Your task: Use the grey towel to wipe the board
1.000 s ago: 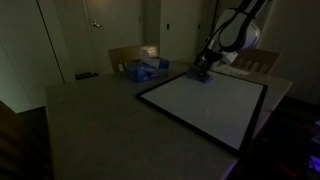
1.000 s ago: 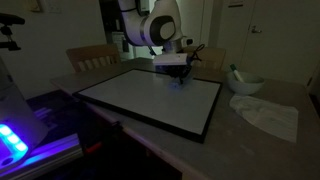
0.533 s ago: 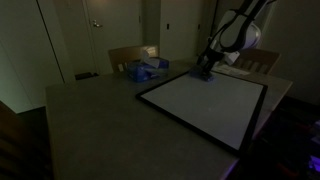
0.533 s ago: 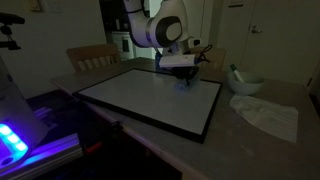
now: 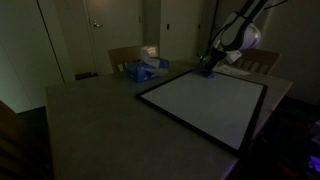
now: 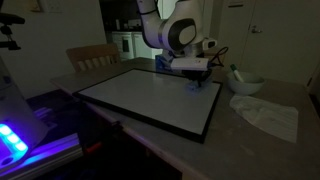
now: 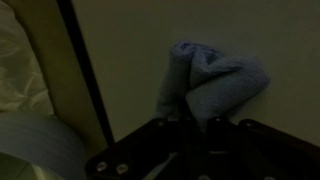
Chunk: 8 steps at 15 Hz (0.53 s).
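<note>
The room is dim, the walls dark. A grey-brown table (image 5: 90, 115) fills the foreground in both exterior views. A wooden chair (image 5: 124, 56) stands at its far edge, and a second chair (image 5: 263, 62) stands by a far corner. Behind them is a pale closed door (image 5: 95, 30). In an exterior view, a lit doorway (image 6: 120, 42) shows beyond the far edge, and a blue-violet glow (image 6: 12, 140) shines off a near corner.
</note>
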Motion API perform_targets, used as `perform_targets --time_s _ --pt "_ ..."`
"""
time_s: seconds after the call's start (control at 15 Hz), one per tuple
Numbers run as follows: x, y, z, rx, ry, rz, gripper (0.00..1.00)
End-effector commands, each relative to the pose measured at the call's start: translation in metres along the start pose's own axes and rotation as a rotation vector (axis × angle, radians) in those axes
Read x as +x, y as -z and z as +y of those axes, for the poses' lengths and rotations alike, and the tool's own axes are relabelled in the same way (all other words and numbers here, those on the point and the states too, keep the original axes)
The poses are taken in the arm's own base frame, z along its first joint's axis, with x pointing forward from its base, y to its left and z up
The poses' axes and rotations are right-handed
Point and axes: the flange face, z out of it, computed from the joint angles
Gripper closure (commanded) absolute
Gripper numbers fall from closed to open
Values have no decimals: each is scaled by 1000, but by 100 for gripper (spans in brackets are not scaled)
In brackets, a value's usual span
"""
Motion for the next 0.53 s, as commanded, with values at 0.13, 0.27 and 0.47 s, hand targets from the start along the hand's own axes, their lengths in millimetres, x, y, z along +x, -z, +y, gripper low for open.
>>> perform_targets --time_s 0.13,0.27,0.47 --pt "-18 -39 30 27 -60 -75 98" --pt "-18 -36 38 4 -58 -120 98" --pt "-19 -32 49 -11 -25 -196 98"
